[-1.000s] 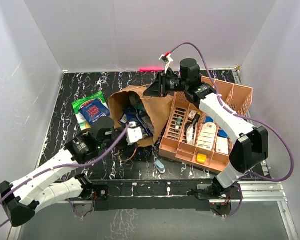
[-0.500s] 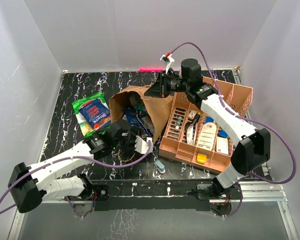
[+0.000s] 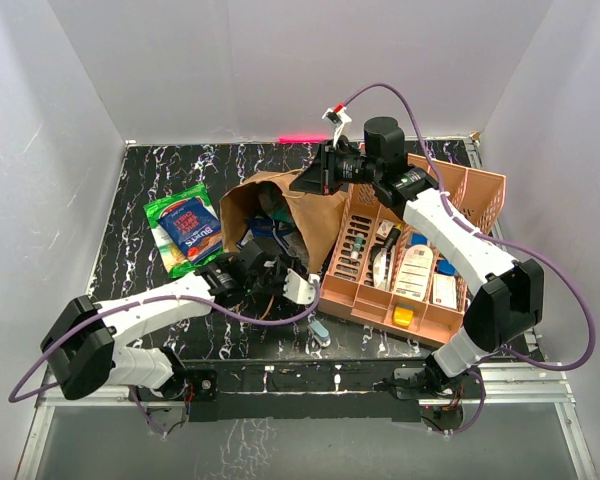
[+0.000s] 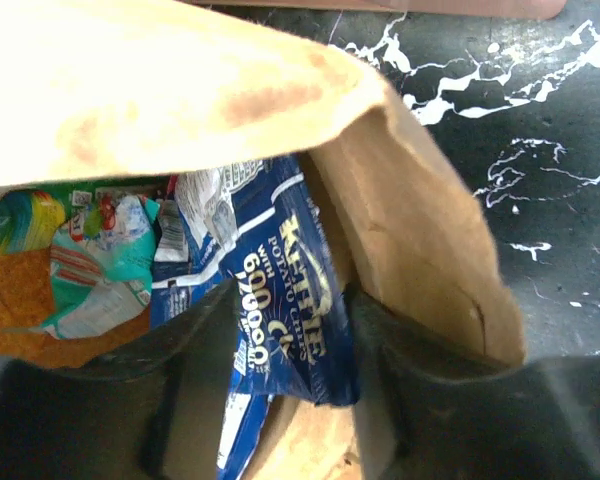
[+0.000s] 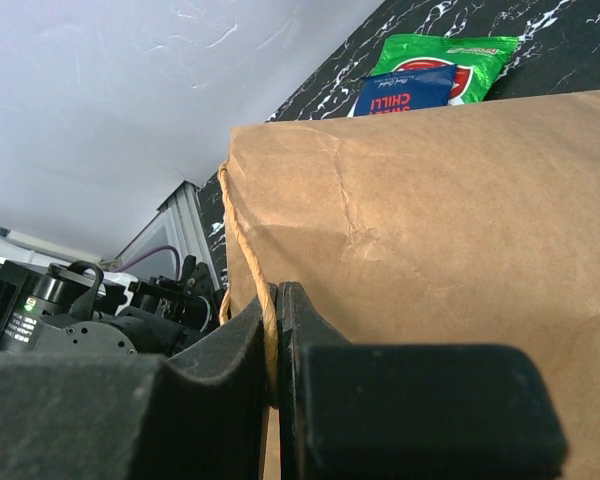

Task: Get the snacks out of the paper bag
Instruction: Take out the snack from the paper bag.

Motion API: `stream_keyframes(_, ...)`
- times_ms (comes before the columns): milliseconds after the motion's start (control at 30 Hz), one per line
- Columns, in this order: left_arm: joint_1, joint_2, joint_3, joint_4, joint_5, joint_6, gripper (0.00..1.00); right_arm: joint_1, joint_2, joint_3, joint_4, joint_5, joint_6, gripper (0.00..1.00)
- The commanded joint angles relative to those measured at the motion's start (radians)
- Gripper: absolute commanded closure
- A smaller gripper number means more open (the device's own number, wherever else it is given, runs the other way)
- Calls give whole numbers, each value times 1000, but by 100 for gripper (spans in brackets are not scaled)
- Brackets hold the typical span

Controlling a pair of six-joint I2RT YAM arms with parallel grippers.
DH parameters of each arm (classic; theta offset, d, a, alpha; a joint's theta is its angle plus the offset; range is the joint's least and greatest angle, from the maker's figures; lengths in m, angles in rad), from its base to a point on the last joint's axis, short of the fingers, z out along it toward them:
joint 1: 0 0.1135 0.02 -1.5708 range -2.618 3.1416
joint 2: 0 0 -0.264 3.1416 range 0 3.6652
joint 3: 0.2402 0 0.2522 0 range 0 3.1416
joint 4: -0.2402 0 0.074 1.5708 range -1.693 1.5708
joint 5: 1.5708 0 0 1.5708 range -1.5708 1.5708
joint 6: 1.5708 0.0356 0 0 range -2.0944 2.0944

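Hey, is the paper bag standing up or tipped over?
Tipped over: the paper bag lies on its side, its mouth opening sideways, with snacks visible inside.

The paper bag [image 3: 325,215] lay mid-table with a chip packet [image 4: 280,290] inside its mouth. Two packets [image 3: 185,228] lay stacked on the table [image 3: 160,170] to its left, a tray [image 3: 480,185] against its right, a capsule [image 3: 320,333] in front.

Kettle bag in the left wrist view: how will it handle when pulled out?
Kettle bag is creased foil, so probably floppy and light; it may buckle rather than slide stiffly. The glossy film looks slippery, so a pinch by the left end effector could slip. It lies against the paper bag wall and other packets, so it may drag them.
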Motion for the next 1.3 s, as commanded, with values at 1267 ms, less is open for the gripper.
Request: stream_keyframes(1267, -3, -441, 617, -185, -199, -649, 100, -44, -101, -90, 80, 215, 55, 93)
